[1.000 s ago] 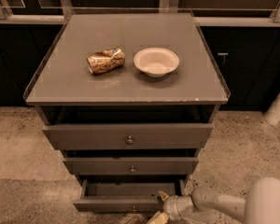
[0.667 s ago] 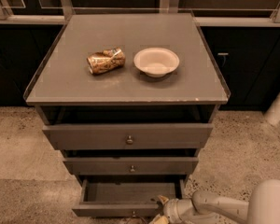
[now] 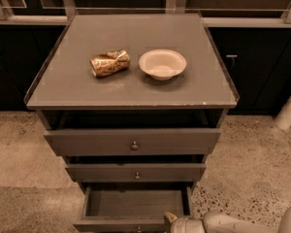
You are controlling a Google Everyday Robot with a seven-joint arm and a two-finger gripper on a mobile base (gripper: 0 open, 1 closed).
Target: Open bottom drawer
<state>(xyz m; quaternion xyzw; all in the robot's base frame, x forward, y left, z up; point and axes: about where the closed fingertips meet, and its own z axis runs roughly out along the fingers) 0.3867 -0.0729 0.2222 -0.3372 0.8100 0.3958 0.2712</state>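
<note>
The grey cabinet [image 3: 131, 89] has three drawers. The bottom drawer [image 3: 136, 205] is pulled out toward me, and its empty inside shows. Its flat grey front [image 3: 116, 225] lies at the lower edge of the view, and its knob is cut off by that edge. My gripper [image 3: 172, 221] is at the drawer's front, right of its centre, at the bottom of the view. The pale arm [image 3: 233, 223] runs off to the lower right. The middle drawer [image 3: 136, 172] and the top drawer [image 3: 133, 141] stand slightly out, each with a round knob.
On the cabinet top lie a crushed brown can [image 3: 109, 63] and a white bowl [image 3: 162, 64]. Dark cabinets [image 3: 254, 57] stand behind on both sides. A white post [image 3: 290, 108] stands at the right. The floor [image 3: 252, 164] is speckled stone.
The bottom drawer has slid further out toward me. My gripper has moved back with the drawer front.
</note>
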